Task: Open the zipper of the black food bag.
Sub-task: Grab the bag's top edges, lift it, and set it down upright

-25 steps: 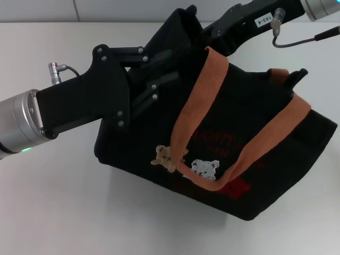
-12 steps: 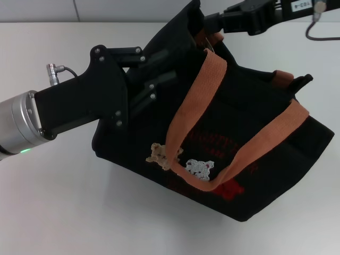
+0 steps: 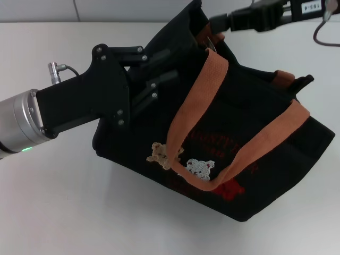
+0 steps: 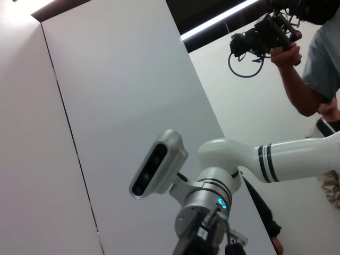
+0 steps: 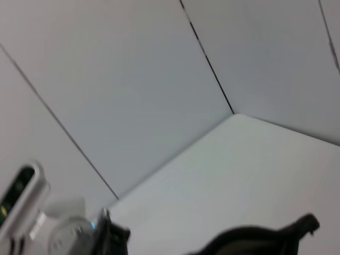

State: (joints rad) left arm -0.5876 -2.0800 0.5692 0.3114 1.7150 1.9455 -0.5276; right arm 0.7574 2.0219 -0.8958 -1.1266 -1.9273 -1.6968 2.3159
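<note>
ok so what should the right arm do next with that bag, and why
Probably bring the right gripper back in at the bag's raised far corner and close it there. It sits just off the raised far corner of the black food bag, where the zipper seems to start, while the left gripper braces the bag's left end. It isn't holding the pull now.
</note>
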